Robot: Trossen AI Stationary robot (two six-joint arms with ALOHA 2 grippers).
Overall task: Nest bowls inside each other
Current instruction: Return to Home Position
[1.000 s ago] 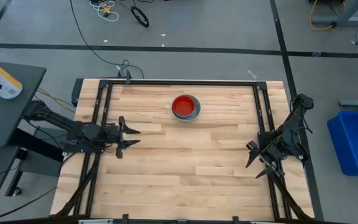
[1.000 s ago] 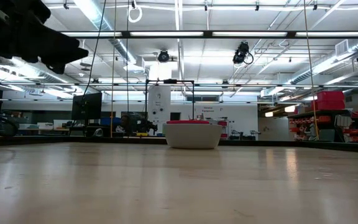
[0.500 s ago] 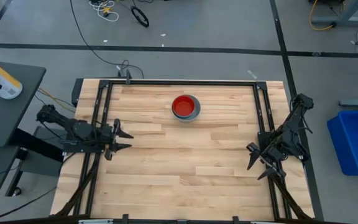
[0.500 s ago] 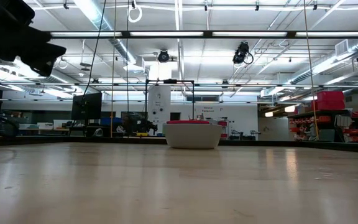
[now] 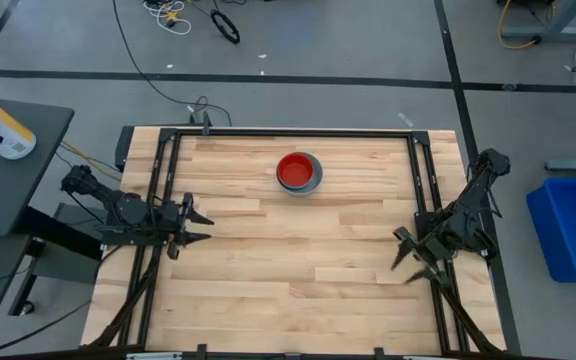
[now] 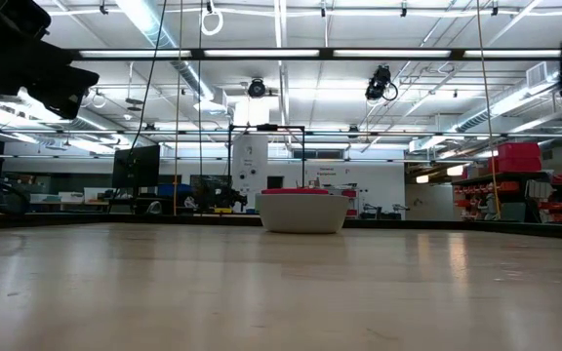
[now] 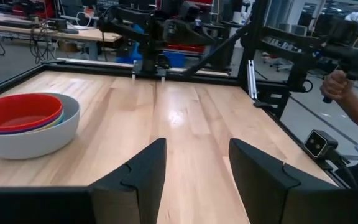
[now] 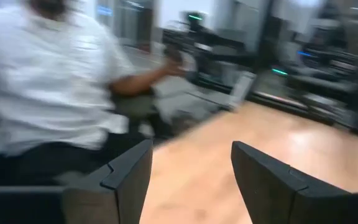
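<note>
**Bowls nested, both arms pulling clear**

The left gripper [image 5: 196, 224] hangs empty with its fingers spread, at the left side rail [image 5: 158, 200] of the table [image 5: 298, 280]. Ahead of its fingertips and off toward the table's far edge, well apart from it, stands the single stack of bowls [image 5: 299, 172]. The red bowl [image 7: 17, 111] sits on top and the grey bowl [image 7: 39, 135] is outermost, with thin rims of other colours between the 2. The right gripper [image 5: 401, 253], also spread and holding nothing, sits by the opposite rail, farther from the stack. Beyond it, a person [image 8: 48, 93] sits off the table.

To finish well, I judge that each arm should draw back along its own side, staying high and away from the stack so nothing nudges it. The fingers can stay released, since there is nothing left to carry.

Against 1 second ago, the left gripper has drawn back slightly at the rail. Since half a second ago it has barely shifted. The right arm has changed pose slightly, its gripper swinging a little. The stack has not moved.
</note>
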